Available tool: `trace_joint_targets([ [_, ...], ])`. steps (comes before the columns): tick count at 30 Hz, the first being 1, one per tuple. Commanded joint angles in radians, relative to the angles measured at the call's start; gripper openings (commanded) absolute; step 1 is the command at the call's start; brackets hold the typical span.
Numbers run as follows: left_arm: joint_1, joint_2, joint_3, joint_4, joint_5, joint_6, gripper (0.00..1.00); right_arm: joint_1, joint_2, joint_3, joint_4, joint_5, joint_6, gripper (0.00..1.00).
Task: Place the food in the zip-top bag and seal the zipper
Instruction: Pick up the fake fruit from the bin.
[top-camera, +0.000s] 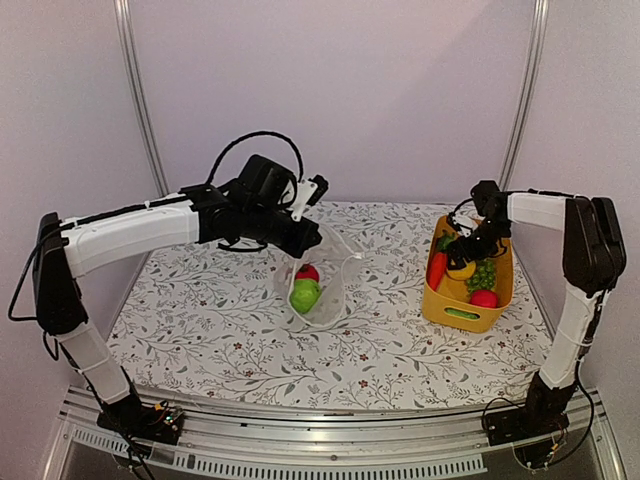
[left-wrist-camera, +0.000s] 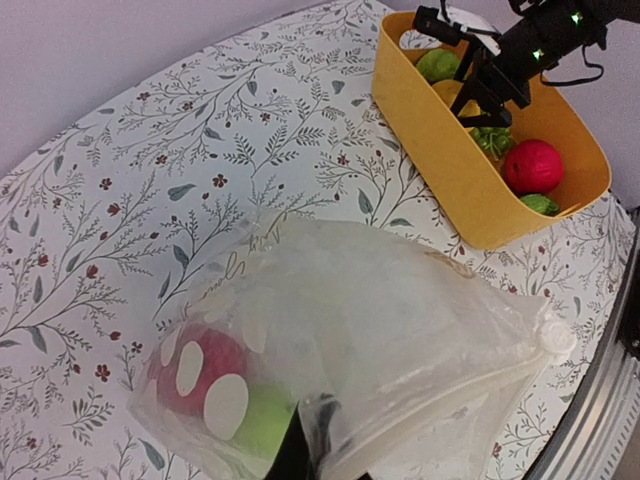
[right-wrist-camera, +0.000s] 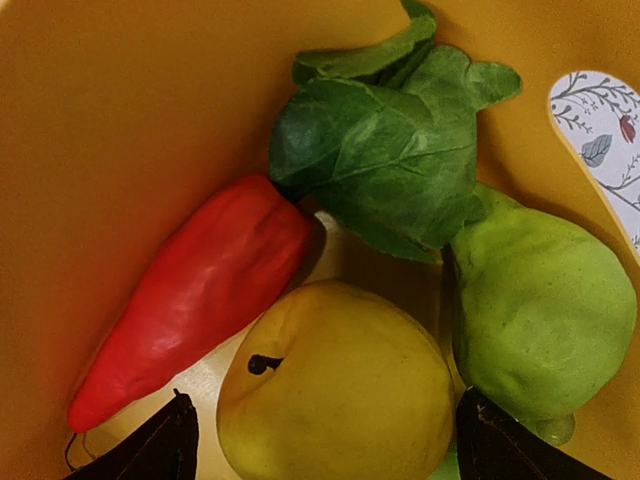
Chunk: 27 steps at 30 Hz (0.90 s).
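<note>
The dotted zip-top bag (top-camera: 322, 285) hangs open at mid-table and holds a red fruit (top-camera: 308, 272) and a green apple (top-camera: 305, 296). My left gripper (top-camera: 305, 243) is shut on the bag's upper edge and holds it up. In the left wrist view the bag (left-wrist-camera: 400, 310) fills the lower part of the frame, with the zipper (left-wrist-camera: 450, 395) running to the right from my gripper (left-wrist-camera: 310, 455). My right gripper (right-wrist-camera: 330, 445) is open inside the yellow bin (top-camera: 445, 305). Its fingertips (right-wrist-camera: 150, 450) straddle the round yellow fruit (right-wrist-camera: 335, 390). The carrot (right-wrist-camera: 200, 300) and a green fruit (right-wrist-camera: 540, 310) lie beside it.
The bin (left-wrist-camera: 450, 170) stands at the table's right side and also holds green grapes (top-camera: 482, 274) and a red round fruit (top-camera: 484, 298). The floral tablecloth (top-camera: 200, 320) covers the table. Walls close the back and sides.
</note>
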Motion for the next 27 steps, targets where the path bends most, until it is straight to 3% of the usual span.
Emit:
trace_joint_targets([
  [1, 0.023, -0.041, -0.020, 0.039, 0.035, -0.010, 0.00, -0.002, 0.049, 0.027, 0.029, 0.048, 0.036, 0.89],
  [3, 0.027, -0.046, -0.022, 0.043, 0.041, -0.013, 0.00, -0.002, 0.061, 0.026, 0.036, 0.051, 0.043, 0.87],
  [7, 0.028, -0.049, -0.028, 0.052, 0.042, -0.018, 0.00, -0.003, 0.044, 0.008, 0.040, 0.049, 0.055, 0.70],
  [12, 0.027, -0.046, -0.022, 0.067, 0.059, -0.050, 0.00, -0.003, -0.108, -0.052, 0.040, 0.042, 0.034, 0.54],
  [18, 0.025, -0.014, 0.031, 0.058, 0.092, -0.091, 0.00, -0.003, -0.345, -0.117, 0.015, -0.060, -0.001, 0.50],
  [27, 0.025, 0.080, 0.125, 0.059, 0.118, -0.180, 0.00, 0.018, -0.615, -0.080, -0.094, -0.452, -0.050, 0.47],
])
